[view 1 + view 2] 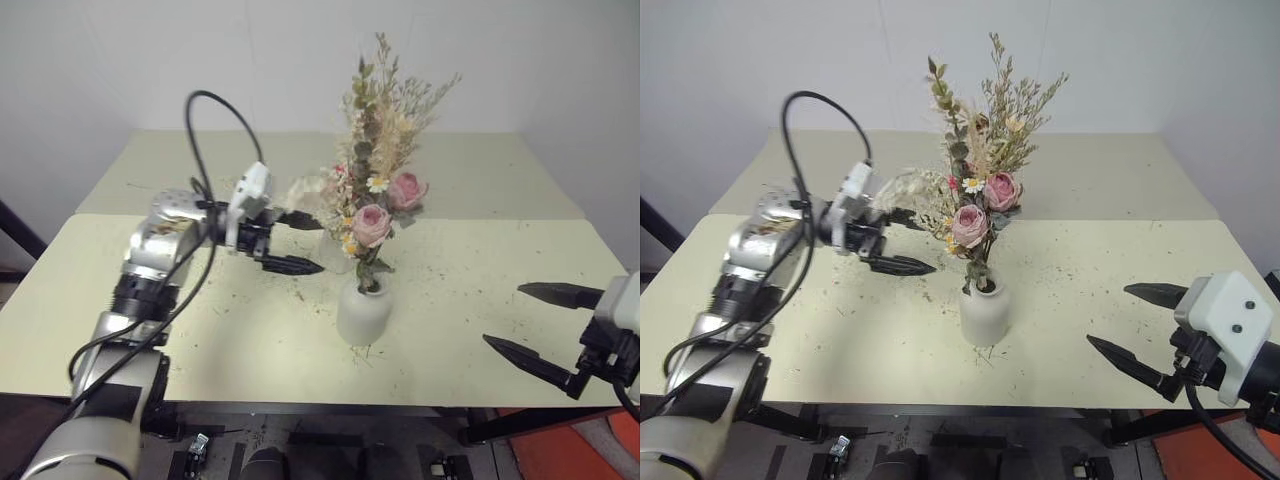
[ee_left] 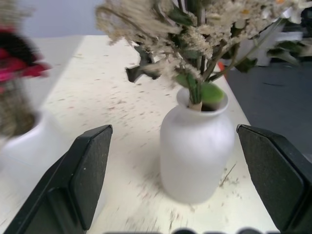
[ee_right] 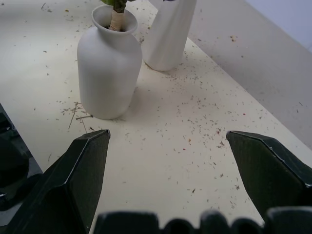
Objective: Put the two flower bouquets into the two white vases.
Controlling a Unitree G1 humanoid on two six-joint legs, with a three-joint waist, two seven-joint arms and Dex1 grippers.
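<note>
The squat white vase (image 1: 363, 312) stands mid-table and holds the bouquet with pink roses (image 1: 372, 225), its stems down in the neck. Close behind it stands the tall slim vase (image 3: 170, 34), largely hidden in the head views. The second bouquet of beige sprigs (image 1: 395, 110) rises above it, and its red flower (image 2: 19, 61) shows blurred in the left wrist view. My left gripper (image 1: 305, 243) hovers just left of the vases, open and empty, pointing at them. My right gripper (image 1: 503, 315) is open and empty near the table's front right edge.
The pale table (image 1: 183, 336) is sprinkled with dried flower crumbs around the vases. A second table top (image 1: 480, 170) adjoins at the back, against a white wall. A black cable (image 1: 200, 130) loops above my left arm.
</note>
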